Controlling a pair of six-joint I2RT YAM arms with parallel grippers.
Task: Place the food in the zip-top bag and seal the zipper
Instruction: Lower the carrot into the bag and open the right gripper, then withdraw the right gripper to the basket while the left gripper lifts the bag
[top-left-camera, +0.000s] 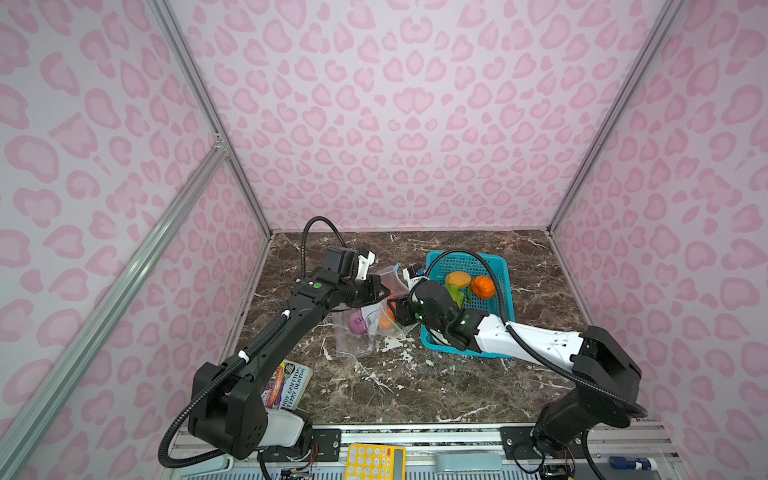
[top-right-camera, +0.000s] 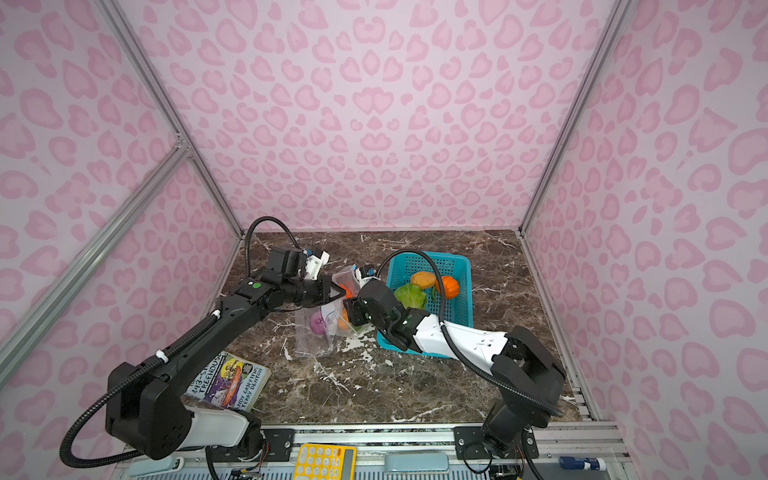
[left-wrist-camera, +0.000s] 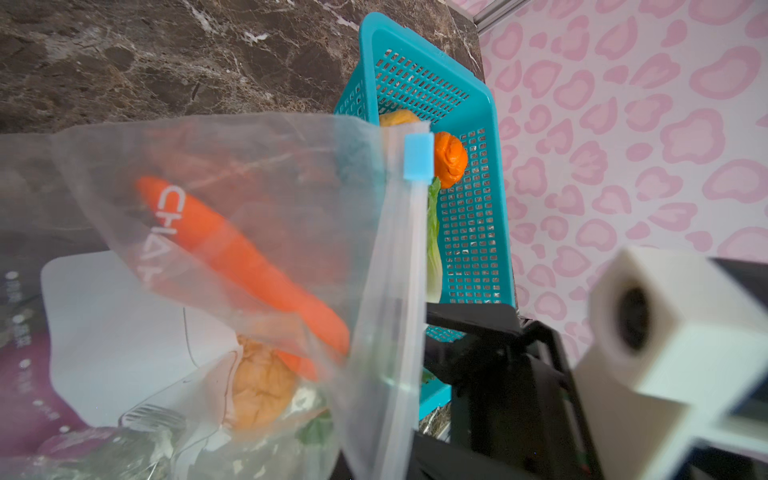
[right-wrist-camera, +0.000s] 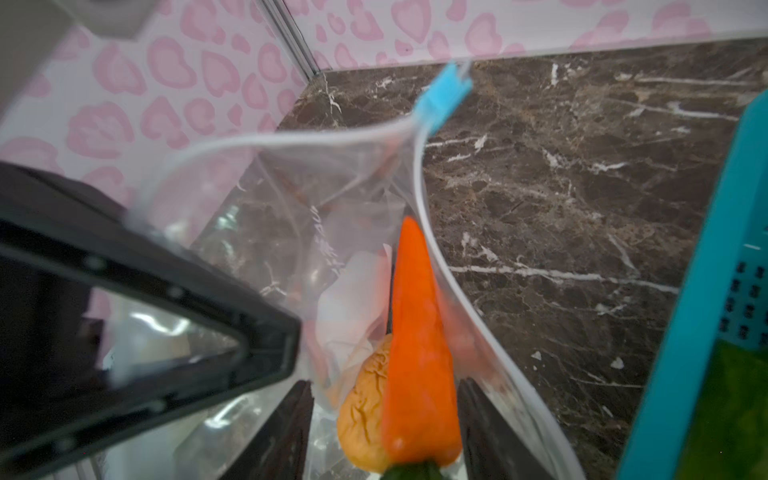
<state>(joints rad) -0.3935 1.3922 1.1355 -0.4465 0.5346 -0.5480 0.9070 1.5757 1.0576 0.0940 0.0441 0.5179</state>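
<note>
- The zip-top bag (top-left-camera: 353, 340) lies on the dark marble tabletop (top-left-camera: 415, 382), just left of a teal perforated basket (top-left-camera: 469, 262), with its mouth end lifted off the surface.
- Its zipper (right-wrist-camera: 419, 187) gapes open, and the blue slider tab (right-wrist-camera: 442, 97) sits at the far end.
- Inside the bag are a carrot (right-wrist-camera: 419, 332) with its tip pointing away from the mouth, a tan wrinkled piece (right-wrist-camera: 361, 411) touching it, and a purple onion (top-left-camera: 356, 323) deeper down.
- The left gripper (top-left-camera: 384, 293) is clenched on the bag's mouth edge, holding it raised.
- The right gripper (right-wrist-camera: 386, 386) reaches into the mouth. Its jaws are released and stand apart on either side of the carrot.
- The basket holds a green-white cabbage (top-right-camera: 409, 295), an orange pumpkin-like piece (top-left-camera: 483, 286) and a yellow-orange piece (top-left-camera: 458, 279).
- A paperback book (top-left-camera: 291, 384) lies near the left arm's base, and a yellow calculator (top-left-camera: 374, 461) sits at the front edge.
</note>
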